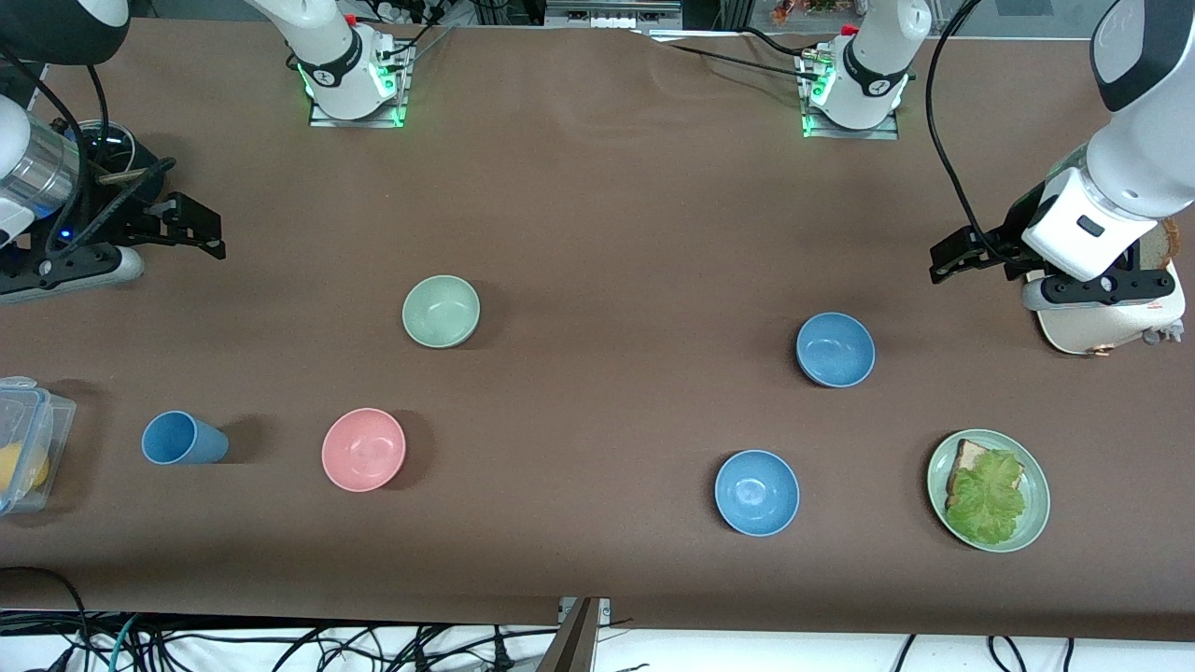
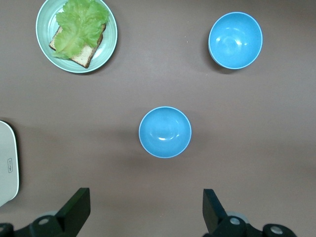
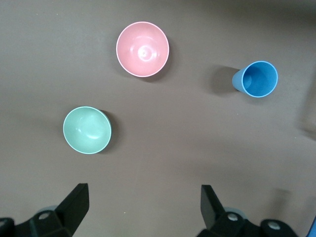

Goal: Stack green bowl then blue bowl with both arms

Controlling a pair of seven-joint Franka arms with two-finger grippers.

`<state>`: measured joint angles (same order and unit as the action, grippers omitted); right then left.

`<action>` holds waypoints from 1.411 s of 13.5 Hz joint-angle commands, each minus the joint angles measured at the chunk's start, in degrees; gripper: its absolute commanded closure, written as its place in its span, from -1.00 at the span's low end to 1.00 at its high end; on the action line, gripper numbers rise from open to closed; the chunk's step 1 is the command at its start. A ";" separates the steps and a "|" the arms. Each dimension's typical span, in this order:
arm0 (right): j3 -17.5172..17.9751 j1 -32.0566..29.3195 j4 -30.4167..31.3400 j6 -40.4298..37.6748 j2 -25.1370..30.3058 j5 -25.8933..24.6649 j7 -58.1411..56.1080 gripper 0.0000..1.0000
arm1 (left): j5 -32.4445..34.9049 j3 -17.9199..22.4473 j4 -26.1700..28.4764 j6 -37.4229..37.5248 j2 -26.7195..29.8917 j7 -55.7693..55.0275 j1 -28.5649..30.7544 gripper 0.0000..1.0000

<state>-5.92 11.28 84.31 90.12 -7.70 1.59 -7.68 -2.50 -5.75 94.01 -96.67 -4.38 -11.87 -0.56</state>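
The green bowl (image 1: 441,311) stands upright toward the right arm's end of the table; it also shows in the right wrist view (image 3: 87,130). The muted blue bowl (image 1: 836,349) stands upright toward the left arm's end and sits mid-frame in the left wrist view (image 2: 165,132). My right gripper (image 1: 201,229) hangs over the table at the right arm's end, open and empty (image 3: 143,202). My left gripper (image 1: 945,257) hangs over the table at the left arm's end, open and empty (image 2: 146,202). Neither gripper touches a bowl.
A glossier sky-blue bowl (image 1: 756,492) and a green plate (image 1: 1027,523) with bread and lettuce lie nearer the front camera. A pink bowl (image 1: 363,449), a blue cup (image 1: 182,438) and a clear container (image 1: 23,457) are toward the right arm's end. A white appliance (image 1: 1111,322) is under the left arm.
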 commanded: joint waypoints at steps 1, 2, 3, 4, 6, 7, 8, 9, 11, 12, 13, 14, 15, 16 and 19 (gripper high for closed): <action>0.38 -0.20 -0.64 -1.09 -0.04 0.52 -0.94 -0.99 | 1.09 -0.31 -2.07 1.31 -0.98 0.54 0.38 -1.00; 0.47 -0.20 -0.55 -1.08 -0.04 0.52 -0.94 -0.99 | 1.09 -0.23 -2.07 1.39 -0.98 0.54 0.38 -1.00; 0.47 -0.20 -0.47 -1.08 -0.13 0.61 -1.02 -0.99 | 1.09 -0.31 -2.07 1.48 -0.98 0.54 0.38 -1.00; 0.47 -0.20 -0.47 -1.08 -0.13 0.61 -1.46 -0.99 | 1.09 -0.31 -2.07 1.48 -0.98 0.54 0.38 -1.00; 0.47 -0.20 -0.47 -1.08 -0.04 0.61 -1.82 -0.99 | 1.09 -0.31 -2.07 1.48 -0.98 0.54 0.38 -1.00; 0.47 -0.20 -0.47 -1.08 -0.04 0.61 -1.82 -0.99 | 1.09 -0.23 -2.07 1.48 -0.98 0.54 0.38 -1.00; 0.47 -0.20 -0.47 -1.08 -0.04 0.61 -1.82 -0.99 | 1.09 -0.23 -2.07 1.48 -0.89 0.54 0.38 -1.00; 0.47 -0.20 -0.38 -1.00 -0.04 0.70 -1.82 -0.99 | 1.09 -0.23 -2.07 1.48 -0.98 0.54 0.38 -1.00; 0.73 0.06 1.54 -0.03 -0.04 1.66 -1.82 -0.99 | 1.09 -0.23 -2.07 1.48 -0.98 0.54 0.47 -1.00; 0.82 0.23 3.03 1.45 -0.13 3.67 -1.38 -0.99 | 1.09 -0.23 -2.07 1.48 -0.98 0.54 0.47 -1.00; 1.26 0.50 5.83 4.86 -0.56 4.30 -1.38 -0.99 | 1.09 -0.31 -2.07 1.48 -0.89 0.54 0.90 -1.00; 1.96 0.67 9.34 9.59 -0.65 4.39 -1.03 -0.99 | 1.09 -0.31 -2.07 1.48 -0.98 0.54 0.91 -1.00; 2.92 1.11 12.42 14.08 -0.91 4.39 -0.68 -0.99 | 1.09 -0.31 -2.07 1.48 -0.89 0.54 0.91 -1.00; 3.63 1.55 14.89 17.86 -2.40 4.39 0.72 -0.99 | 1.09 -0.31 -2.07 1.48 -0.89 0.54 0.91 -1.00; 4.42 4.10 17.46 24.65 -7.58 4.39 5.64 -0.99 | 1.09 -0.31 -2.07 1.48 -0.89 0.54 0.91 -1.00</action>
<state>-1.91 14.16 100.43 111.69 -13.32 5.42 -5.06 -2.49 -5.75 94.00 -96.67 -4.39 -11.87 0.03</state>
